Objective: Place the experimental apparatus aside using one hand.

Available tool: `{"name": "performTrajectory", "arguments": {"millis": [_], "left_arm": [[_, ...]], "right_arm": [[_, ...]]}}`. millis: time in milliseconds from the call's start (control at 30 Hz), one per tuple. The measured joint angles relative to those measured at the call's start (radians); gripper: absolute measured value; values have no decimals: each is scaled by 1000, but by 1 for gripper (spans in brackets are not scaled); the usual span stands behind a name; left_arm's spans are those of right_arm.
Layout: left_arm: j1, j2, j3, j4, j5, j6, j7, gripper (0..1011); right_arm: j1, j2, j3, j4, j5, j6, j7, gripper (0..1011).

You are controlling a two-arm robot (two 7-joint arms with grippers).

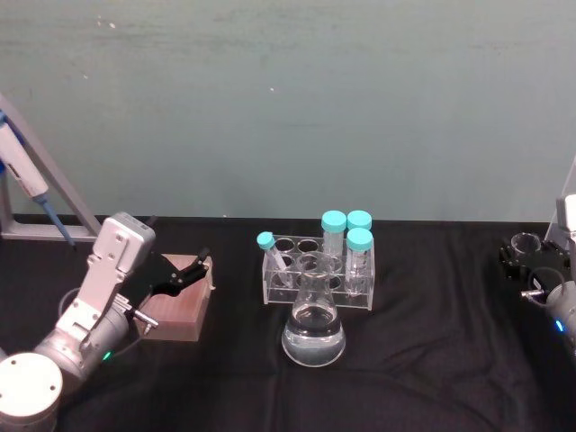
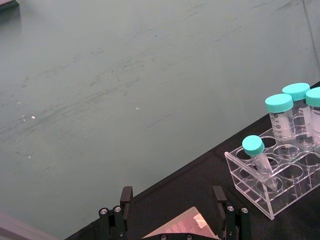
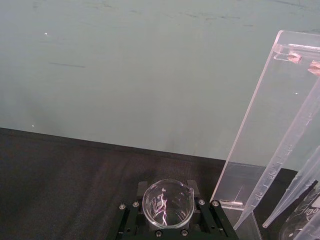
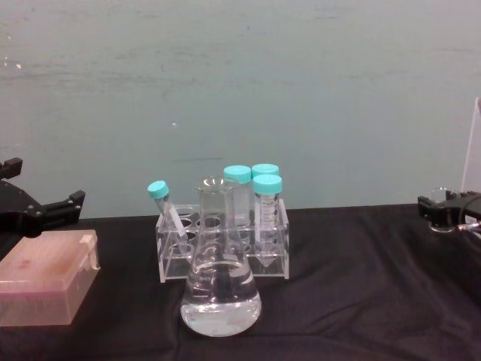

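My right gripper (image 3: 167,216) is shut on a small glass beaker (image 3: 166,200) near the table's far right edge (image 1: 525,263). Right beside it stands a tall clear acrylic stand (image 3: 252,145) with long graduated tubes (image 3: 280,167) leaning in it. A conical flask (image 1: 313,335) holding clear liquid sits at the table's middle front, also seen from the side (image 4: 220,289). My left gripper (image 1: 191,270) hangs open over a pink box (image 1: 180,310) at the left, far from the glassware.
A clear rack (image 1: 317,274) with several teal-capped tubes stands just behind the flask. A blue and white pipette (image 1: 25,180) hangs on a grey stand at the far left. Black cloth (image 1: 432,360) covers the table between flask and right gripper.
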Motion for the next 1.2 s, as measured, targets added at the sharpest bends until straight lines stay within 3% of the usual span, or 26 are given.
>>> {"name": "performTrajectory", "arguments": {"millis": [300, 533, 833, 1200], "left_arm": [[0, 0, 0, 0, 0, 0, 0, 1000], [0, 0, 0, 0, 0, 0, 0, 1000], [0, 0, 0, 0, 0, 0, 0, 1000], [0, 0, 0, 0, 0, 0, 0, 1000]], "right_arm": [[-1, 0, 0, -1, 1, 0, -1, 503], [-1, 0, 0, -1, 1, 0, -1, 760], [-1, 0, 0, -1, 1, 0, -1, 995], [-1, 0, 0, -1, 1, 0, -1, 1003]]}}
